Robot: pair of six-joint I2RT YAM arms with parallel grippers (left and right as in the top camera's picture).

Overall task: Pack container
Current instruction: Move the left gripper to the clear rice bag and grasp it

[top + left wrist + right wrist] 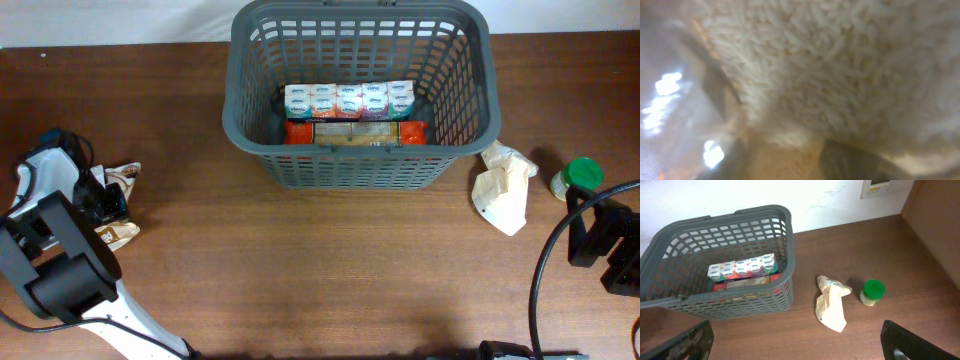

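Two arms work at the table [330, 270], one at each side. At the far left, the overhead view shows the left hand [102, 200] low over a brown and white packet [124, 178] that lies on the table, but the arm covers the fingers there. The left wrist view is blurred and shows only this packet from very close: pale, rice-like grains behind clear film fill almost the whole picture. From these two views I cannot tell whether the left hand is released or clenched, nor whether it really touches the packet. In the middle, at the far edge of the table, stands the container [350, 172], upright, well apart from both hands. On its floor there is a row of small cartons [347, 100], and a flat red pack [355, 132] lies just beside them on the near side. Right of the container, near its corner, a crumpled cream bag [505, 188] lies on the table, and a jar [580, 177] with a green lid stands just beside the bag, farther right. The overhead view shows the right arm only as a dark shape. The right wrist view shows more: the right hand [796, 346] is wide apart, its two fingers [687, 345] at the lower corners, grasping nothing and touching nothing.
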